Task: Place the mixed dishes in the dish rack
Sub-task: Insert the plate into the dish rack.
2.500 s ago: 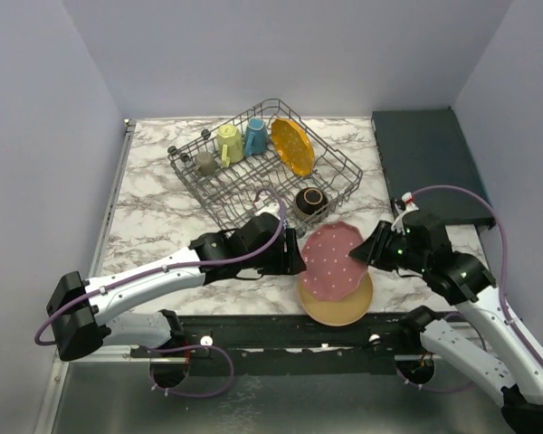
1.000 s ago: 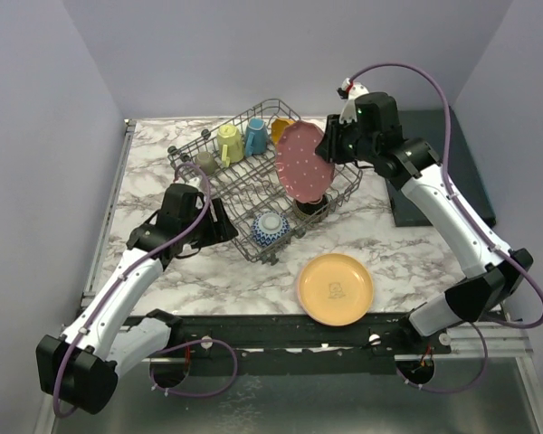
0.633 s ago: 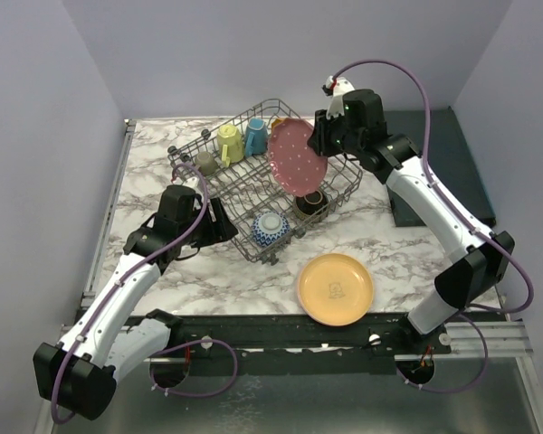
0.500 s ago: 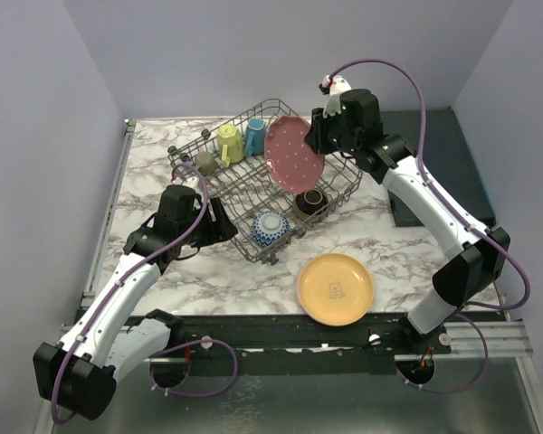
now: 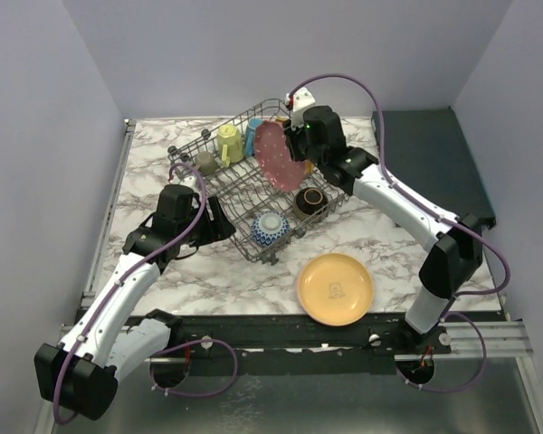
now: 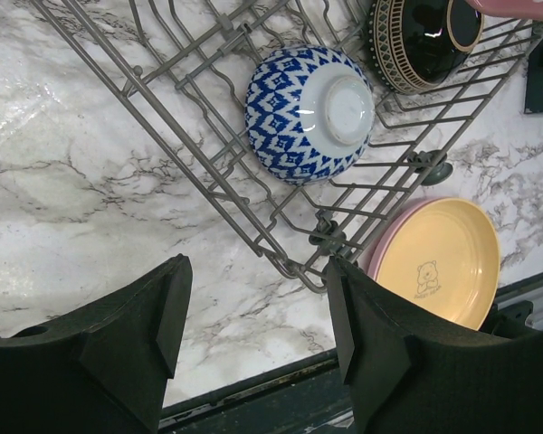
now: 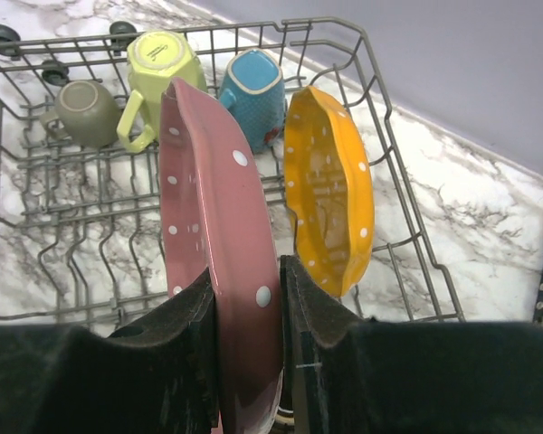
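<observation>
My right gripper [image 7: 250, 271] [image 5: 294, 149] is shut on the rim of a pink white-dotted plate [image 7: 199, 181] [image 5: 273, 155]. It holds the plate on edge over the dish rack [image 5: 240, 185], just left of the upright orange dotted plate [image 7: 330, 203]. To the left of them in the rack stand a blue mug [image 7: 256, 95], a yellow-green mug [image 7: 163, 77] and a small grey cup [image 7: 86, 113]. A blue-white bowl [image 6: 294, 117] and a dark brown bowl [image 6: 425, 36] lie in the rack's near end. My left gripper [image 6: 253, 316] [image 5: 224, 224] is open and holds nothing, by the rack's near left side.
A yellow plate with a pink rim [image 5: 335, 287] lies flat on the marble table in front of the rack. A dark flat tray [image 5: 430, 154] sits at the back right. Grey walls close in the table on three sides.
My right arm has carried the pink plate from the table's front up and leftward over the rack, turning it edge-on beside the orange plate. The left arm has held still for the last second.
</observation>
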Tool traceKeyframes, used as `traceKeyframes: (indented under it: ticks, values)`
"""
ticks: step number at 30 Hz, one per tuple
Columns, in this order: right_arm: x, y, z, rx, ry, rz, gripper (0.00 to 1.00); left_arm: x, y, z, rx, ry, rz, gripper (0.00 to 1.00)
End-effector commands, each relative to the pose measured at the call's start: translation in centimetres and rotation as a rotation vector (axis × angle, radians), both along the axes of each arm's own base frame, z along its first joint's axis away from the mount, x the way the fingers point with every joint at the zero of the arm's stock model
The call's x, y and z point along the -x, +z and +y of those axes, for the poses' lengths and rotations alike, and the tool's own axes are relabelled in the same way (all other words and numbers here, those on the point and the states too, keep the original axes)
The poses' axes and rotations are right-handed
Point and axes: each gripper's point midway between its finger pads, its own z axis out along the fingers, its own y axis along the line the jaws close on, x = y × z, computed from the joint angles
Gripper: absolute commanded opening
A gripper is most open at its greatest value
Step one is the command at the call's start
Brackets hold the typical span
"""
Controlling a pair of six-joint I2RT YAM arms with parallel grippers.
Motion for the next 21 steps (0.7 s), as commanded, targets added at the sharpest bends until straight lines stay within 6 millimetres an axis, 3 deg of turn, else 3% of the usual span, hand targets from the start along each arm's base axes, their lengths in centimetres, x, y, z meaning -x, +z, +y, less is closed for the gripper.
traceKeyframes:
  ticks: [1, 21]
  values:
    - [-2.2, 5.6, 0.4, -0.068, -0.107, -0.233, 0.0, -0.4, -0.2, 0.5, -0.012, 0.017, -0.013, 0.67]
    - [-5.5, 2.3, 1.7, 0.061, -0.131, -0.326, 0.0, -0.5, -0.3, 0.7, -0.014, 0.027, -0.011, 0.67]
